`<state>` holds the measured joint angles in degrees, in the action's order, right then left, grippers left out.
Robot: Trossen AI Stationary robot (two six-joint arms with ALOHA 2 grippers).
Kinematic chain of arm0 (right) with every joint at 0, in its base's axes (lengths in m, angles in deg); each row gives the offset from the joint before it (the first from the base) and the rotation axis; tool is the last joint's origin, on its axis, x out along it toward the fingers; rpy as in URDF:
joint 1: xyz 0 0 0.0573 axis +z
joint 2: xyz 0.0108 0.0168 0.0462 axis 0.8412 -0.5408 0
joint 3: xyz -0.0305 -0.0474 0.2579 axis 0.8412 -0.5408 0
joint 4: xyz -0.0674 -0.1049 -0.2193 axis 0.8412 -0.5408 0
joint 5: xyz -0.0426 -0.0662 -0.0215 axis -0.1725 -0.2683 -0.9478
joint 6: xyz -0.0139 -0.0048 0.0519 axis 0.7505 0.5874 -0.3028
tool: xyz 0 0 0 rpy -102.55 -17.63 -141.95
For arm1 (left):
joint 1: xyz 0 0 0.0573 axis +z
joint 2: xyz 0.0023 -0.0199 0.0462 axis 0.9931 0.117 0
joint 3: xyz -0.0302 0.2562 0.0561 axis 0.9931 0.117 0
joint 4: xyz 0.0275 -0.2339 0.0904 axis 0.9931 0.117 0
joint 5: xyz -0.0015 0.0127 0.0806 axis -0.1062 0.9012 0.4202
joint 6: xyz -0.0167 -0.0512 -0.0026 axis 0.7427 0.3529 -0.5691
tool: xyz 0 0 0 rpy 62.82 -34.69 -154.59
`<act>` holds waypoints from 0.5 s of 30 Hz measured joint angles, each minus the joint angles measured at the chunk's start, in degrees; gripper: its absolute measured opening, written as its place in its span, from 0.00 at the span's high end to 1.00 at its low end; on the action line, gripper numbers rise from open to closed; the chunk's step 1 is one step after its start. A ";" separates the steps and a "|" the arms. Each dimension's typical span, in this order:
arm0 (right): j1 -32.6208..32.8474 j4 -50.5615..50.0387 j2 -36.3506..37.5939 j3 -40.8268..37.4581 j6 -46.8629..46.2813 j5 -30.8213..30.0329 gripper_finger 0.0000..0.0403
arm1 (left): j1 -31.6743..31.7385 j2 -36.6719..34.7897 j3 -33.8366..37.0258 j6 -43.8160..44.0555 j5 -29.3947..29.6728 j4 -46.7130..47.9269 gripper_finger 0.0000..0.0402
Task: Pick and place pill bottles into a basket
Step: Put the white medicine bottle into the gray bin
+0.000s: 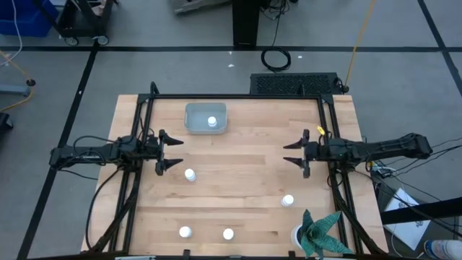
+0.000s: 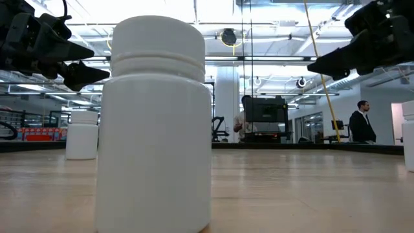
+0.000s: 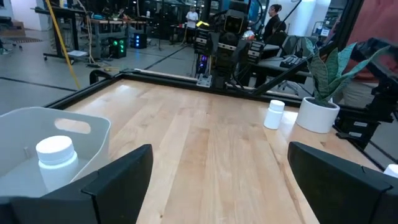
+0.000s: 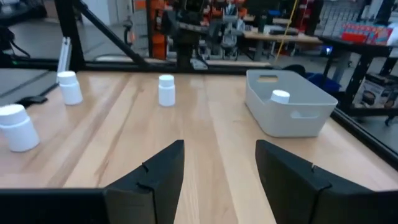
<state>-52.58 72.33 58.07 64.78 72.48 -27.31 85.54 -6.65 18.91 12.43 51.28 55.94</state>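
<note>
The grey-blue basket (image 1: 195, 115) stands at the table's far middle with one white pill bottle (image 1: 212, 122) upright inside it. Several more bottles stand upright on the table: one left of the middle (image 1: 190, 175), one at the right (image 1: 288, 201), two near the front edge (image 1: 185, 232) (image 1: 228, 234). One of the front ones fills the low view (image 2: 158, 123). My left gripper (image 1: 177, 152) is open and empty above the table's left side. My right gripper (image 1: 287, 153) is open and empty above the right side. They point at each other.
A white pot with a green plant (image 1: 312, 235) stands at the near right corner. A black frame (image 1: 238, 97) runs along the table's far and side edges. Bare wood lies between the two grippers. People show in the room beyond the table.
</note>
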 joint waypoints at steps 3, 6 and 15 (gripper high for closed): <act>0.11 -1.04 4.46 -1.77 -0.23 -0.95 0.52 | 0.02 0.00 0.00 0.91 -0.02 0.02 0.06; 0.09 -5.28 8.89 -2.03 -0.73 -1.53 0.52 | 0.01 -0.01 0.00 1.96 -0.02 0.02 0.06; 0.09 -13.89 17.47 -2.07 0.28 -2.97 0.52 | 0.00 -0.02 -0.02 6.69 -0.02 -2.08 0.06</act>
<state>-52.49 58.44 75.54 62.71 72.75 -30.29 85.54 -6.67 18.89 19.12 51.26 53.86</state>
